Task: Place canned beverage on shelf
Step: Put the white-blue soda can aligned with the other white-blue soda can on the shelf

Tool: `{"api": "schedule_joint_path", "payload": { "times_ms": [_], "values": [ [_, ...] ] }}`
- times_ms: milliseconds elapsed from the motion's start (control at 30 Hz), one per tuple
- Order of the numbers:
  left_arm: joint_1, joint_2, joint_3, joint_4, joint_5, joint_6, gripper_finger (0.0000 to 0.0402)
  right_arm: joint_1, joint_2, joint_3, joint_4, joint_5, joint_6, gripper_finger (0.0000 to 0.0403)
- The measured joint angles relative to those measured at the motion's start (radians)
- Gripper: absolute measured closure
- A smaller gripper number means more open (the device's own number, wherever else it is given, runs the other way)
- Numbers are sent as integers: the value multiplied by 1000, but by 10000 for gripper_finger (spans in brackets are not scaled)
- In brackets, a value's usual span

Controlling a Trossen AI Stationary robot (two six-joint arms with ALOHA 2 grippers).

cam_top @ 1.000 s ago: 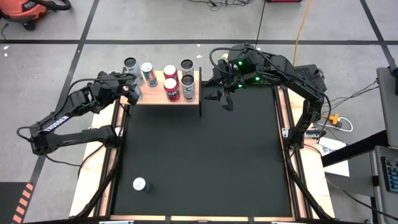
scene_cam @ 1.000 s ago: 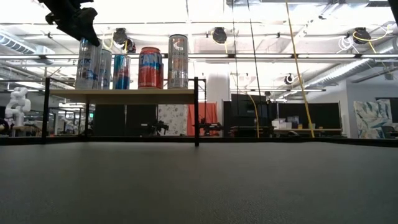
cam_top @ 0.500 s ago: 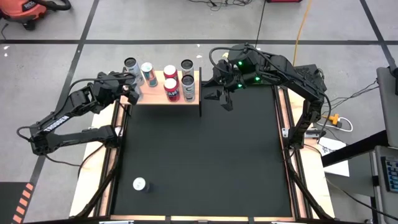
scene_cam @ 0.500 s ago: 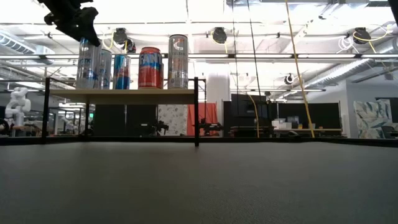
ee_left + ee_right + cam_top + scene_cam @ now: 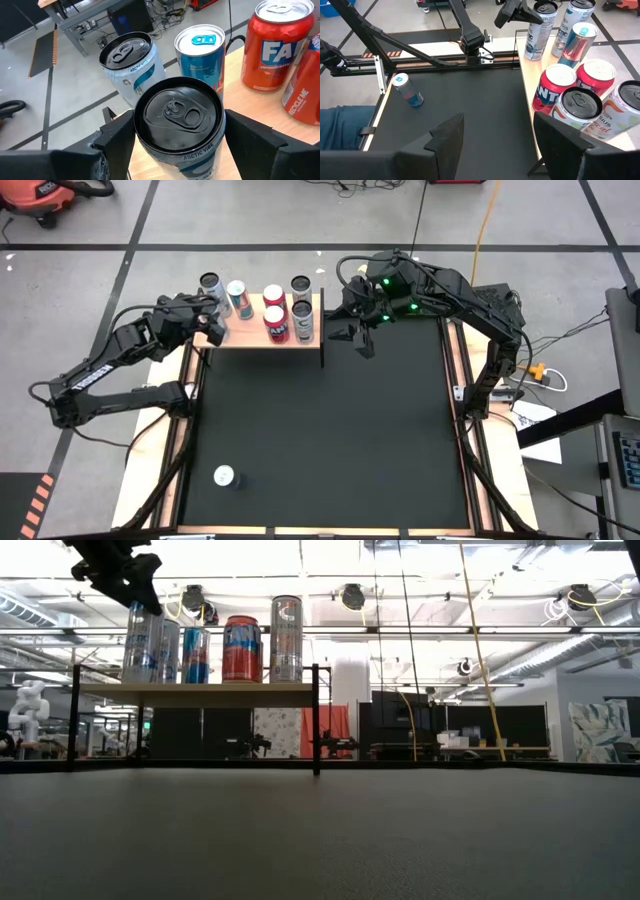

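The shelf (image 5: 255,340), a pale wood board on a thin black frame, stands at the far left of the black mat. Several cans stand upright on it. At its left end stands a silver canned beverage with a dark top (image 5: 179,112), and my left gripper (image 5: 179,150) is shut on it. In the low view this gripper (image 5: 125,570) covers the top of that can (image 5: 140,645). My right gripper (image 5: 357,340) hovers open just right of the shelf's right end, with nothing between its fingers (image 5: 445,142). My left gripper pinches the can's upper side wall (image 5: 142,147) between its two fingers, one on each side, just under the rim. The fingers slant down at it from the table's left. The can stands upright with its base on the shelf board.
Close by the held can stand a silver can (image 5: 127,65), a teal one (image 5: 200,55) and red ones (image 5: 272,47). One more can (image 5: 226,477) stands alone on the mat near the front left. The middle of the mat (image 5: 330,440) is free.
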Motion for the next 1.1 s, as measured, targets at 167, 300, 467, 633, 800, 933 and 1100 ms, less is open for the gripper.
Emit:
{"api": "schedule_joint_path", "payload": {
  "times_ms": [167,300,467,633,800,933,1100],
  "values": [
    [0,21,0,6,-39,-25,129,0,0,0,0,0,0,184],
    [0,23,0,5,-45,-25,129,0,0,0,0,0,0,184],
    [0,23,0,11,-45,-24,129,0,0,0,0,-3,1,184],
    [0,23,0,10,-43,-17,129,0,0,0,0,-3,1,184],
    [0,23,0,10,-43,-24,129,0,0,0,0,-3,1,183],
    [0,23,0,10,-42,-25,129,0,0,0,0,-3,1,184],
    [0,23,0,10,-41,-24,129,0,0,0,0,-4,1,184]
  ]
}}
